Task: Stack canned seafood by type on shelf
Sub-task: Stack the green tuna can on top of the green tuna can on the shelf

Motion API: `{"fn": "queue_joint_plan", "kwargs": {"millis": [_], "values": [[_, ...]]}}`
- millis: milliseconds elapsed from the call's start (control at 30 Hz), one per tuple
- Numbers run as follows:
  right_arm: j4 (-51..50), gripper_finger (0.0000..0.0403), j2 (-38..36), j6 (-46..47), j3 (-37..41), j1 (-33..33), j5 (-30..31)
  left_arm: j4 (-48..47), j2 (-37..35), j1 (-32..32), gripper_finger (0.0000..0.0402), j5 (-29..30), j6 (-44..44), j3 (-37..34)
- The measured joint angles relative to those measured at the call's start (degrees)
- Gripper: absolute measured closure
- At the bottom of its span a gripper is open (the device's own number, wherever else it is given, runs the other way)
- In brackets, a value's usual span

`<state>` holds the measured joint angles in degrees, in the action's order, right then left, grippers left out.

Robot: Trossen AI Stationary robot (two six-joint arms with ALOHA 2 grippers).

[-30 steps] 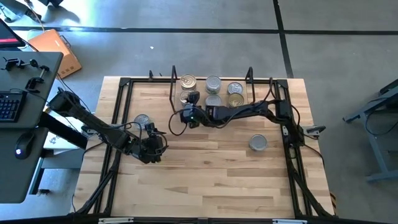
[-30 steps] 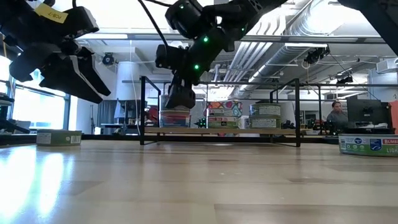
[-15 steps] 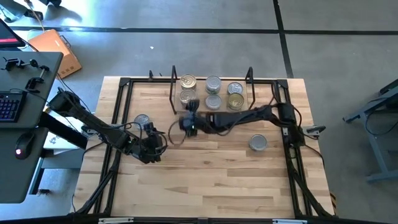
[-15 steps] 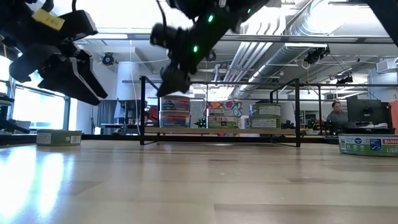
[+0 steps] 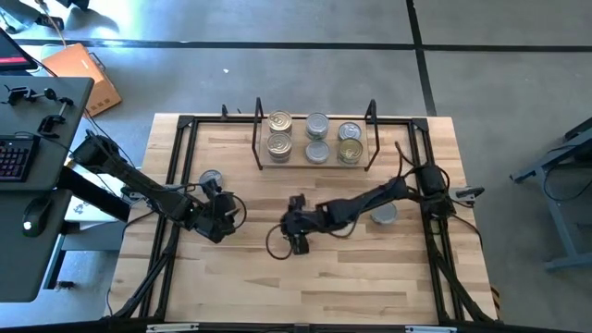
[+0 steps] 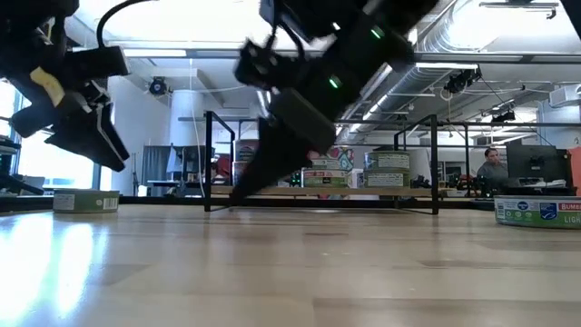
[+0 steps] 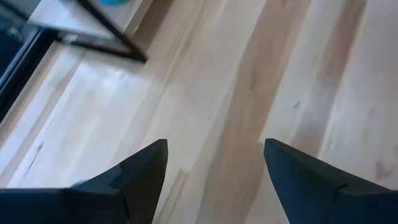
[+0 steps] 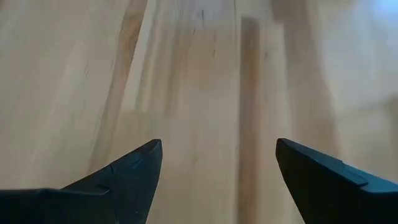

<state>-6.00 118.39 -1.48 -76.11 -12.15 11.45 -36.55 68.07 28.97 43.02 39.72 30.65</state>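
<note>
The light-wood shelf (image 5: 314,163) stands at the table's far side with six tins (image 5: 317,122) on it, in three pairs; the low view shows them as short stacks (image 6: 327,169). One loose tin (image 5: 211,178) rests on its base near the table's left side. Another loose tin (image 5: 383,214) sits toward the right. My left gripper (image 5: 218,205) hovers open just on the near side of the left tin, over bare wood (image 7: 214,149). My right gripper (image 5: 297,236) is open over the middle of the table (image 8: 217,149), west of the right tin, holding nothing.
A black tube frame (image 5: 176,185) runs around the tabletop, with rails along the left and right sides. Bare wood lies between the shelf and the near edge. A desk with a keyboard (image 5: 14,157) stands off the table's left side. A person (image 6: 491,163) sits far behind the table.
My right gripper has drawn back from the shelf's left stack toward the near edge, swinging down to the table's middle with nothing in it. The tin it was over stays on that stack. My left gripper has shifted a little toward the left tin.
</note>
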Motion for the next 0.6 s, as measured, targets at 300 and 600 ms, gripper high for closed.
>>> {"fn": "queue_joint_plan", "kwargs": {"millis": [300, 600], "values": [[24.0, 0.0094, -1.2, 12.7, 15.7, -5.9, 7.1, -3.5, 0.0, 0.4, 0.0172, 0.0, 4.1, 0.0], [48.6, 0.0094, -5.4, 15.4, 31.2, -14.8, 27.2, 22.9, -1.0, 1.9, 0.0181, -0.1, -5.3, -8.8]]}}
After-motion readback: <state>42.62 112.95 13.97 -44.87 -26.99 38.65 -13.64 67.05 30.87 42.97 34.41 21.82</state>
